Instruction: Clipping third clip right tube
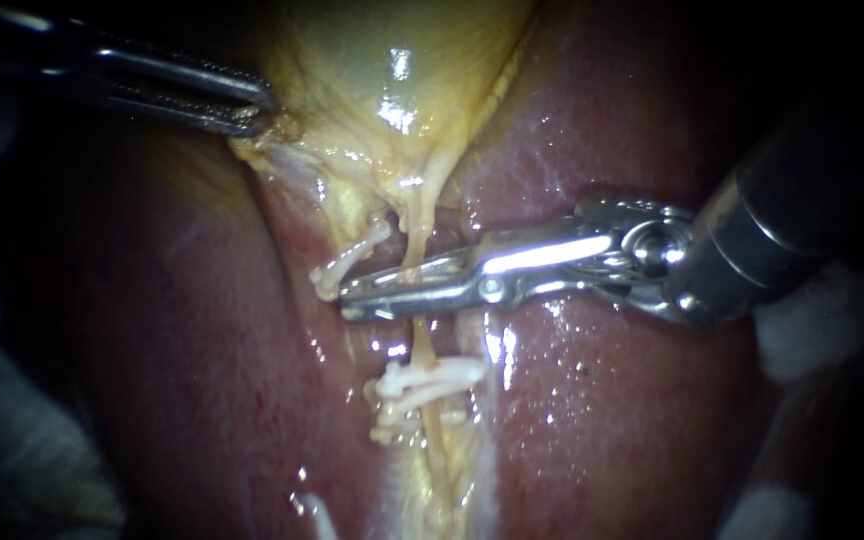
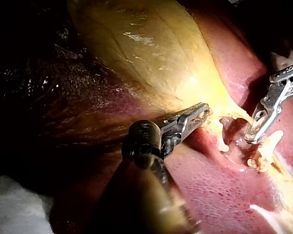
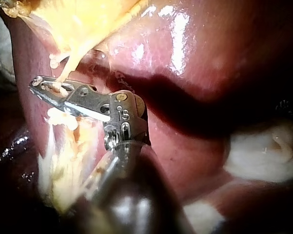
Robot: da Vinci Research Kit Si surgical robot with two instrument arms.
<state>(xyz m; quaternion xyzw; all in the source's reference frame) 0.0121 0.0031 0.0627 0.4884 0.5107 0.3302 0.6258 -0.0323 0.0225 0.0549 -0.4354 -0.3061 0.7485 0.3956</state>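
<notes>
While my left instrument holds the gallbladder by its lower edge, jaws closed on that yellow fringe, the right tube stands taut from it down over the liver. My right instrument lies across this tube from the side. Its jaws are parted by a narrow gap and the tube runs between them. I cannot make out whether a clip sits in them.

Lower on the same tube is a cluster of white clips, apart from the jaws. A lone clip sits on the neighbouring strand, just beside my jaw tips.

To place this one well, I judge that both tips should show clear beyond the tube, so the whole width is caught. The jaws should cross it squarely rather than at a slant. I should keep a stretch of bare tube between this site and the lower cluster. The tips must not snag the lone clip, its strand, or the liver beneath. The left pull should stay even, the squeeze should be one full, steady close, and the jaws should open fully before I back out along the shaft's line.
</notes>
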